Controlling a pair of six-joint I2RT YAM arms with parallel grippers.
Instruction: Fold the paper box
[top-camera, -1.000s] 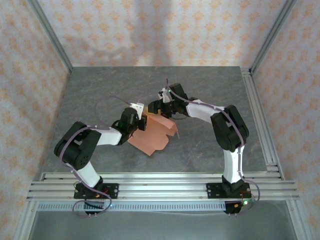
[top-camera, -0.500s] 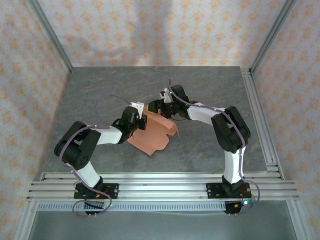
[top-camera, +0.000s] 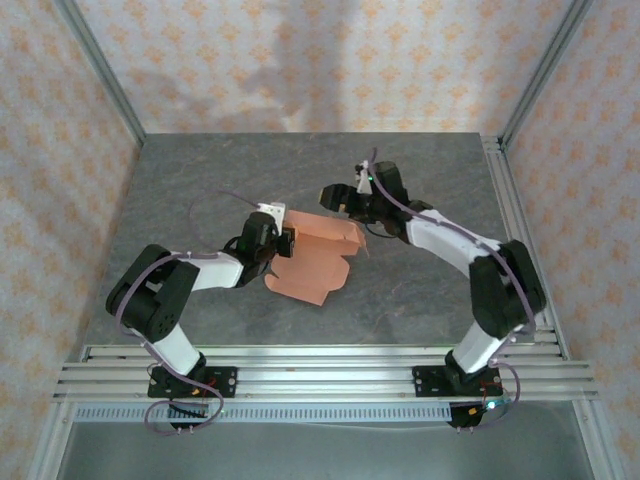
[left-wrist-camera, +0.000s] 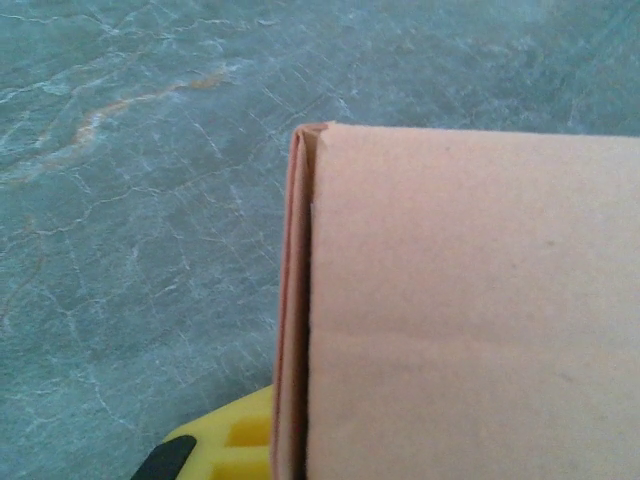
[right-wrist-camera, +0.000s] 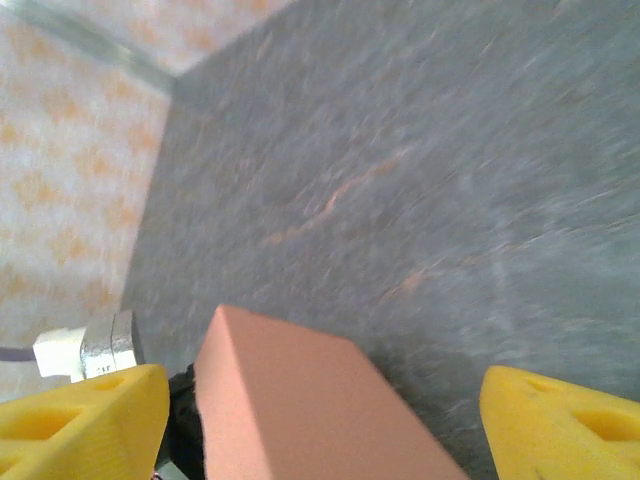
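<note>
Where left claw (top-camera: 286, 243) grips, box (top-camera: 315, 266) rests.

A grey table top with a marbled stone pattern and faint orange veins (top-camera: 200, 180) is closed in on three sides by cream wallpapered walls printed with small orange floral motifs (top-camera: 320, 60). Slanting aluminium frame posts (top-camera: 100, 70) mark the two far corners. Ribbed aluminium rails (top-camera: 320, 365) run along the table's near edge, and another aluminium rail (top-camera: 515, 230) runs along its right edge. Soft grey shadows (top-camera: 270, 75) lie on the back wall under even light.
</note>
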